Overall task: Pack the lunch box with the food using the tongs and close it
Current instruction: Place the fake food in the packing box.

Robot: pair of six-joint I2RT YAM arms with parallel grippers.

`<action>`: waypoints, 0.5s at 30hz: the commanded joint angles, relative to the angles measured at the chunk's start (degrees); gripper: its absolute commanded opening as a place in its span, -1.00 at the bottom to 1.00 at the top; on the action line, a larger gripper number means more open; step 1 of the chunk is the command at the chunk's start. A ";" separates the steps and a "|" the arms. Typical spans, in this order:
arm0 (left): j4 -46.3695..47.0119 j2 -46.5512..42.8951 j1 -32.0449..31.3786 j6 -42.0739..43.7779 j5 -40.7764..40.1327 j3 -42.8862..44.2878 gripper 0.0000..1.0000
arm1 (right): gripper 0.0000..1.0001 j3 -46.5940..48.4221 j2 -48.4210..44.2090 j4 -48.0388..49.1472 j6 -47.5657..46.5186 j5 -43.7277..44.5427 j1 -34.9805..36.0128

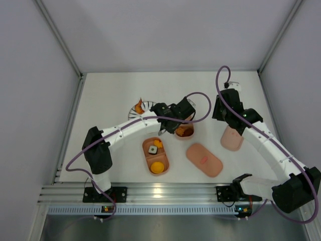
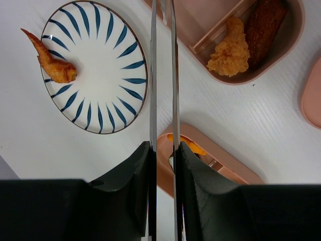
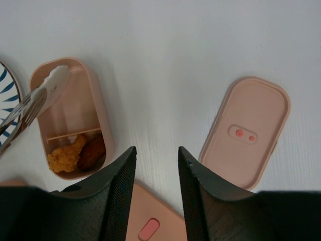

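My left hand (image 2: 163, 165) sat closest to the lens, its two dark fingers pinching the tongs (image 2: 153, 75) until both thin arms ran almost parallel. I gripped them well back from the tips, so the slim ends could reach where my bulky fingers could not. Their long axis lay straight out along my wrist, tips pointing away from me. The striped plate (image 2: 100, 60) was on one side and the far tray (image 2: 195, 20) on the other.

In the right wrist view the tips hung over that tray's empty compartment, and I could make out no piece between them. Its other compartment held a yellow piece (image 2: 229, 47) and a brown piece (image 2: 263, 22) side by side. An orange piece (image 2: 52, 68) lay at the plate's rim, and I judged it the next to fetch. The near tray (image 2: 225, 160) lay just under my fingers, partly hidden.

My right hand (image 3: 156, 170) hovered spread and empty above the tabletop (image 3: 165, 60), between the spotted lid (image 3: 248, 133) and the marked lid (image 3: 150, 228). Both lids were set aside, leaving the trays open for filling.
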 commanded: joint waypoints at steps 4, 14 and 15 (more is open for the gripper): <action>0.42 -1.08 -0.55 -0.10 1.19 2.01 -0.29 | -0.22 -0.45 -2.01 -1.03 -0.36 1.38 -0.61; 0.60 -1.97 -0.64 0.08 2.42 1.92 -0.17 | -0.23 -0.45 -2.10 -1.11 -0.28 1.37 -0.52; 0.60 -2.14 -0.64 0.08 2.51 1.92 -0.16 | -0.23 -0.45 -2.18 -1.11 -0.28 1.46 -0.52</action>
